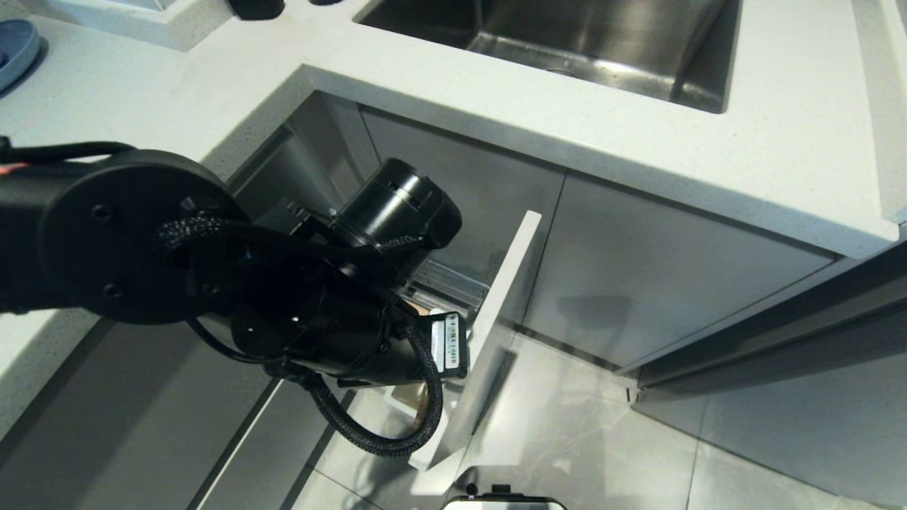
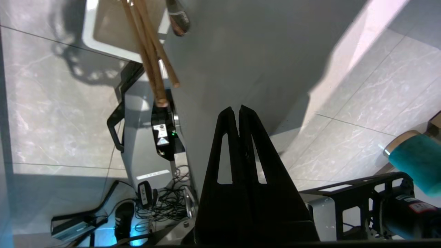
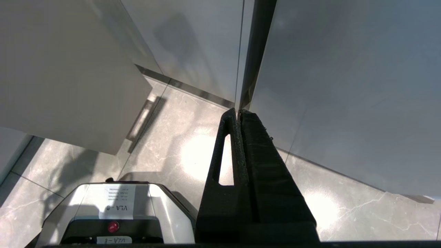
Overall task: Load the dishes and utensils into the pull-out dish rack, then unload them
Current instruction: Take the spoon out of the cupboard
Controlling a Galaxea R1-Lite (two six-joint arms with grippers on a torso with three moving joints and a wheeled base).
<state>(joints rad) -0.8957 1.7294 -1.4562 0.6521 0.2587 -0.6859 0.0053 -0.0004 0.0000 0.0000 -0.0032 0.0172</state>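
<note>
From my head, I look down on a white counter (image 1: 496,92) with a steel sink (image 1: 567,42) set into it. A blue plate (image 1: 15,46) sits at the counter's far left edge. Below the counter the rack (image 1: 496,333) is pulled out, its pale front panel standing edge-on toward me. My left arm (image 1: 212,269) crosses in front of it and hides most of what is inside; only a strip of chrome rail and a bit of tan wood show behind the wrist. I cannot see my left fingers here.

From my left wrist, my left gripper (image 2: 239,107) has its fingers pressed together, holding nothing — the tips hang just beside the rack's grey front panel, and I cannot tell whether they touch it. The chopsticks (image 2: 151,58) stand in the white cup (image 2: 103,44), their ends leaning out over its rim. The spoon (image 2: 177,19) is beside them, only its end in view. My grey base (image 2: 141,144) and the tiled floor (image 2: 51,113) lie beyond.

From my right wrist, my right gripper (image 3: 238,111) is parked low with its fingers together and empty, pointing at the gap between two grey cabinet doors (image 3: 344,86).
</note>
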